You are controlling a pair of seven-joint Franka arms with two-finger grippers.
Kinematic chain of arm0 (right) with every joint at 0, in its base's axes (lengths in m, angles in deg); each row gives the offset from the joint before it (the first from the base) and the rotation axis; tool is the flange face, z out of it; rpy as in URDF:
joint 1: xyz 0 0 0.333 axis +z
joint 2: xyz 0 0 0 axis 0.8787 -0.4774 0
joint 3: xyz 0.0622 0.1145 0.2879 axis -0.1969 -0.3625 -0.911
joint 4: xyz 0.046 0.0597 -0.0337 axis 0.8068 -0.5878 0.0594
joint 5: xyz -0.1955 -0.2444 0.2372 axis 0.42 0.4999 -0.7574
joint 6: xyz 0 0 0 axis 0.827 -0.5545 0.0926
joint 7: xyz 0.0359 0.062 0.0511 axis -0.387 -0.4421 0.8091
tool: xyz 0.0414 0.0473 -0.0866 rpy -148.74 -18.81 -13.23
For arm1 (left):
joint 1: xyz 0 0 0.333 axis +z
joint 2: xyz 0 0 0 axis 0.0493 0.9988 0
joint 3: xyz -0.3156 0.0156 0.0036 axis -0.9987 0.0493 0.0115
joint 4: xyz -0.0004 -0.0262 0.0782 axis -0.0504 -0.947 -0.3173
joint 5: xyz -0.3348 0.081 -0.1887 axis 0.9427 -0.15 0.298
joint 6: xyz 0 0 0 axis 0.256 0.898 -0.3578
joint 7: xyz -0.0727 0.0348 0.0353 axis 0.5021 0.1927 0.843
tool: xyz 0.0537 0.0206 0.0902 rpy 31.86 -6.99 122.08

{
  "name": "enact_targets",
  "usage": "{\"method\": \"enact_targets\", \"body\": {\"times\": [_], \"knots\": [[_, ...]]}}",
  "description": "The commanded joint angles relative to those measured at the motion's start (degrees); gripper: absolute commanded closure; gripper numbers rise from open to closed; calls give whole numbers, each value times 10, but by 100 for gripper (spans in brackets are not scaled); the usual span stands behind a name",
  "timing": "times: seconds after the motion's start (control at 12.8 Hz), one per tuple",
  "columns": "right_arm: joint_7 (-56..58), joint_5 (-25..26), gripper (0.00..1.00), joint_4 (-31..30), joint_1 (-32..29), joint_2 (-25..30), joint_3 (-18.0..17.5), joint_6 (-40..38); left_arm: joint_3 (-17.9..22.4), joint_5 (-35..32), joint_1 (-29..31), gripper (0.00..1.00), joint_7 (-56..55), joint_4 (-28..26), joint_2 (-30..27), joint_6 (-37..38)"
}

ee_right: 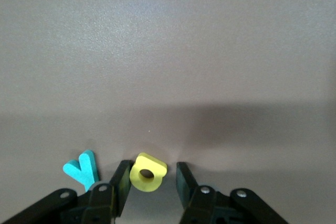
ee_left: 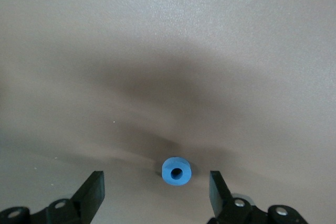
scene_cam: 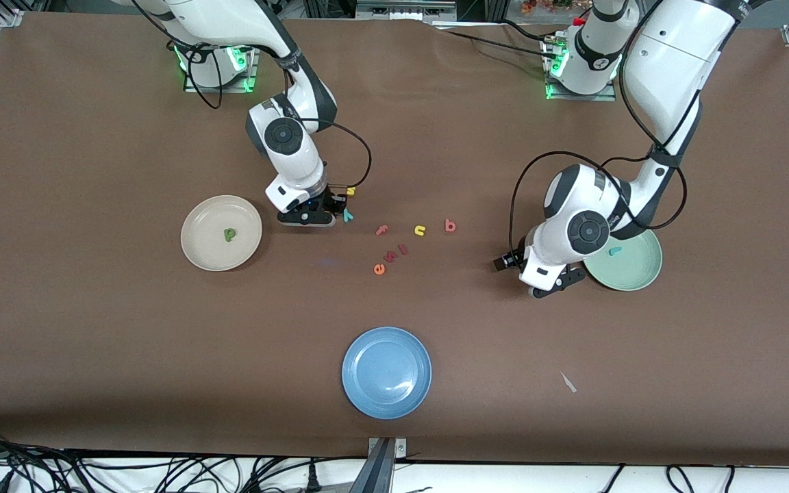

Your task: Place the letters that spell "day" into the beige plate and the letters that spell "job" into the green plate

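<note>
Black fingers [ee_right: 122, 182] of your right gripper [ee_right: 152, 179] stand on either side of the yellow a [ee_right: 147, 172], a rounded foam letter with a small hole, and a narrow gap shows on at least one side, so you cannot yet call it a grip. Take the blue plate [scene_cam: 386, 372], smooth and round, as your landmark: this gripper [scene_cam: 329, 205] is down at the brown, matte table [scene_cam: 93, 342], farther from the front camera than that plate and toward the right arm's end. You see the teal y [ee_right: 83, 169], a flat forked foam piece, lying just beside one finger, outside the jaws. The beige plate [scene_cam: 221, 233], shallow and plain, lies farther from the camera than the blue plate, toward the right arm's end, and holds the green d [scene_cam: 230, 235] on its floor. Your left gripper [ee_left: 157, 184] has its fingers spread wide with the blue o [ee_left: 176, 171], a thick foam ring, lying on the table between them, touching neither. In the front view that gripper [scene_cam: 555, 282] hangs low toward the left arm's end from the blue plate, beside the green plate [scene_cam: 634, 274], a pale mint disc holding the teal j [scene_cam: 615, 250]. The red-pink b [scene_cam: 450, 225] lies on the table farther from the camera than the blue plate, with a small yellow letter [scene_cam: 420, 230], a pink letter [scene_cam: 381, 230] and an orange letter [scene_cam: 379, 268] scattered near it.
</note>
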State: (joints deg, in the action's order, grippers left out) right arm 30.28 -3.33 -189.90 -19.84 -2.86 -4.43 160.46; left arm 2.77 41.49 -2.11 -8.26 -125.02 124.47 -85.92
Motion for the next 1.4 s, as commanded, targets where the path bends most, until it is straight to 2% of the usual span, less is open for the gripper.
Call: {"method": "enact_targets", "body": {"times": [0.0, 0.16, 0.23, 0.39, 0.47, 0.78, 1.01, 1.17, 1.25, 1.33], "knots": [[4, -4, 69, -10, 4, -4, 2, 9, 0, -15, -4, 10, -6, 11, 6, -3], [8, -4, 77, -10, 3, -1, 2, 6, 1, -16, -10, 8, -5, 16, 9, -2], [11, -5, 84, -10, 3, 1, 2, 6, 1, -16, -11, 7, -6, 18, 12, -2], [21, -5, 87, -5, 2, 17, 5, -15, 1, -16, -15, 7, -5, 19, 9, -1], [35, -5, 87, 3, 2, 32, 10, -55, 1, -16, -15, 7, -3, 19, 13, -2], [163, -6, 86, 42, 2, 84, 88, -220, 1, -16, -15, 6, 0, 19, 16, -2], [285, -6, 86, 45, 2, 109, 157, -280, 0, -16, -16, 6, 1, 19, 17, -2], [360, -6, 83, 45, 1, 114, 201, -294, 1, -16, -18, 5, 2, 31, 24, -2], [386, -9, 77, 42, 1, 114, 218, -294, 1, -16, -18, 5, 1, 32, 26, -1], [389, -9, 65, 39, 1, 113, 225, -294, 1, -16, -18, 5, 1, 32, 24, 2]]}}
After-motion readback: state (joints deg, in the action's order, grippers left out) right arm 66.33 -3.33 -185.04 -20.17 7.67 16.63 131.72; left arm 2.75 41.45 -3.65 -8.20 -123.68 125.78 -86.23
